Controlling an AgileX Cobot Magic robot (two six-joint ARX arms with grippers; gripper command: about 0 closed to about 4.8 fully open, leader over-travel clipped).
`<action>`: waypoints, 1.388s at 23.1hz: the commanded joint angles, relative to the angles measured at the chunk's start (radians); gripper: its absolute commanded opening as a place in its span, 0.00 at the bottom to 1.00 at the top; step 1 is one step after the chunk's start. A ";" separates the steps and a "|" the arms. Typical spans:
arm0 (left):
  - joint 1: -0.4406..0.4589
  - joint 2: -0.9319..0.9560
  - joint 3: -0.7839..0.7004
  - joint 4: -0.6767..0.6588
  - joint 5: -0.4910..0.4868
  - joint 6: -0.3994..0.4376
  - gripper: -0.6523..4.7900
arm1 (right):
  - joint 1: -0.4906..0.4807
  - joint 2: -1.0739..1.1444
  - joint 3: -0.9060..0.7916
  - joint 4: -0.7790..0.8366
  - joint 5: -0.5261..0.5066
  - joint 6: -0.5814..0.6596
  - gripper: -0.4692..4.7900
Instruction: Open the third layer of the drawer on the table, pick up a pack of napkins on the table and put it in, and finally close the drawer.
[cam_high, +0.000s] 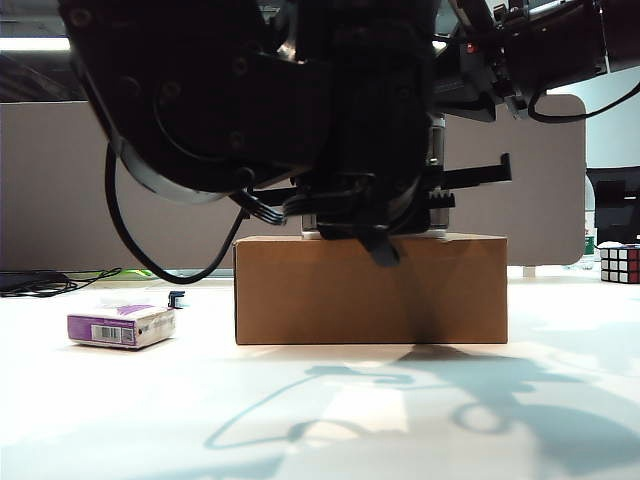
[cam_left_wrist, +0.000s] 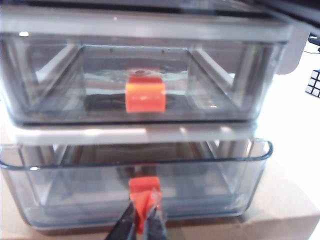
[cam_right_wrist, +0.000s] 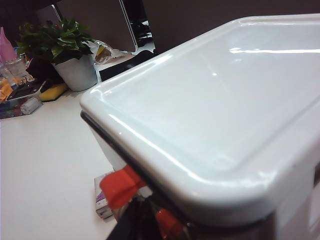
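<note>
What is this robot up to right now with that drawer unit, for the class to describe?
The left gripper has its jaws shut on the red-orange handle of the third layer, which sits slightly out of the drawer. The right gripper is partly in sight, just below the unit's top. The pack of napkins lies untouched on the table.

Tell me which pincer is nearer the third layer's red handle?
Left. The left pincer is shut on the red handle of the third layer. The right pincer is higher up; its camera looks across the drawer's top.
</note>
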 joint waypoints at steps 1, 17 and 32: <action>-0.037 -0.003 0.002 -0.005 -0.050 0.003 0.11 | 0.001 -0.001 0.006 0.018 0.013 0.000 0.08; -0.195 -0.067 -0.110 -0.005 -0.175 -0.050 0.11 | 0.001 -0.001 0.006 0.017 0.012 0.000 0.08; -0.257 -0.101 -0.158 -0.005 -0.219 -0.068 0.41 | 0.001 -0.001 0.006 0.017 0.008 0.000 0.08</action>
